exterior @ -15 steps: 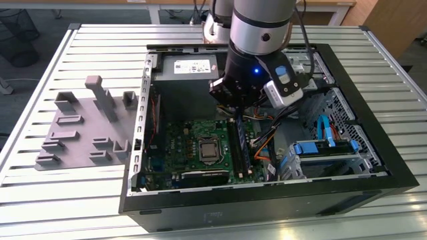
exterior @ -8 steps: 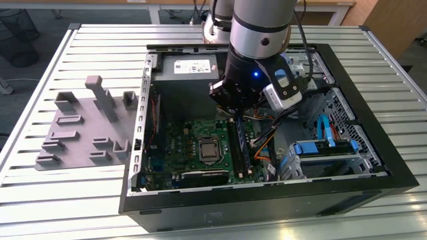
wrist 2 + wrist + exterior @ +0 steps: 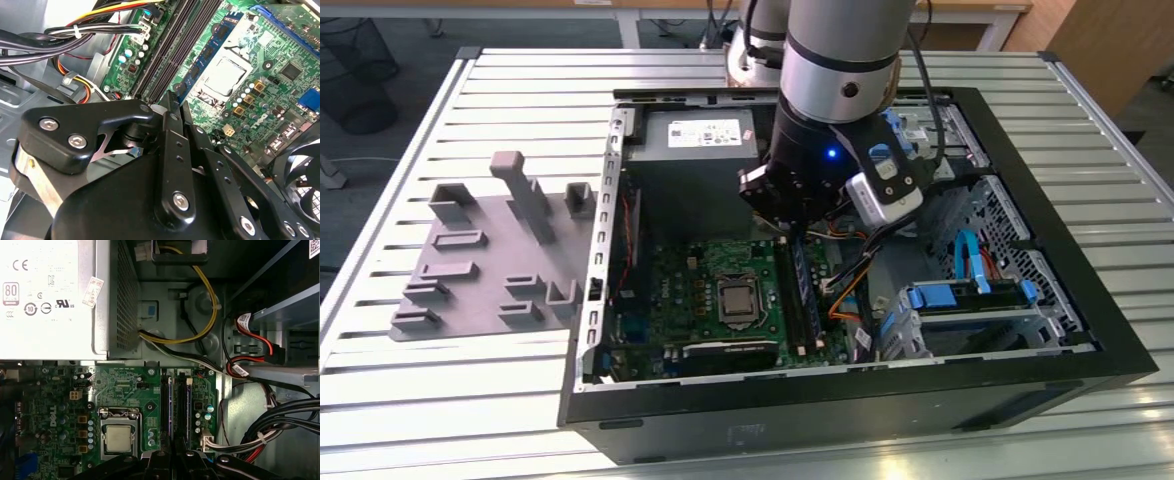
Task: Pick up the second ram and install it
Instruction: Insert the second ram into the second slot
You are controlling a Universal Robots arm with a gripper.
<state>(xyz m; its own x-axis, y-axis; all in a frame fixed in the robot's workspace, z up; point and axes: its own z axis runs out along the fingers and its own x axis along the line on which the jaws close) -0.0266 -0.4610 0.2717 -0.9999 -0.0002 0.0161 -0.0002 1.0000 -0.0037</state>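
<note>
Exterior view framing places the gripper (image 3: 787, 232) low inside the open computer case (image 3: 1067, 300), over the motherboard (image 3: 700, 290) and just short of the power supply (image 3: 700, 130). The second ram (image 3: 809, 300) is seen as a thin blue-green strip standing on edge above the black slot rails (image 3: 790, 290), beside the processor socket (image 3: 738, 300). Its long axis runs away from the gripper toward the case edge nearest the camera, so the gripper sits above the strip's end closest to the power supply and not above its middle.

In the second wrist view the same strip (image 3: 200, 65) is shown with its row of dark chips, lying alongside the slot rails (image 3: 170, 55) on the socket side. Its near end comes up to the gripper's fingers. The 2 fingers (image 3: 167, 150) are drawn together, with the strip's end between them. The strip is judged to be held at its end by the fingers, above the slots and not yet seated.

The arm (image 3: 841, 60) is held almost vertical, with the wrist pointing straight down into the case. In the first wrist view the gripper (image 3: 175, 455) is lined up with the slot rails (image 3: 177, 405), so its closing direction lies across their length. The grey holder tray (image 3: 467, 290) stands well apart on the table (image 3: 400, 400) at the exterior view's left, with no strip visible in it.
</note>
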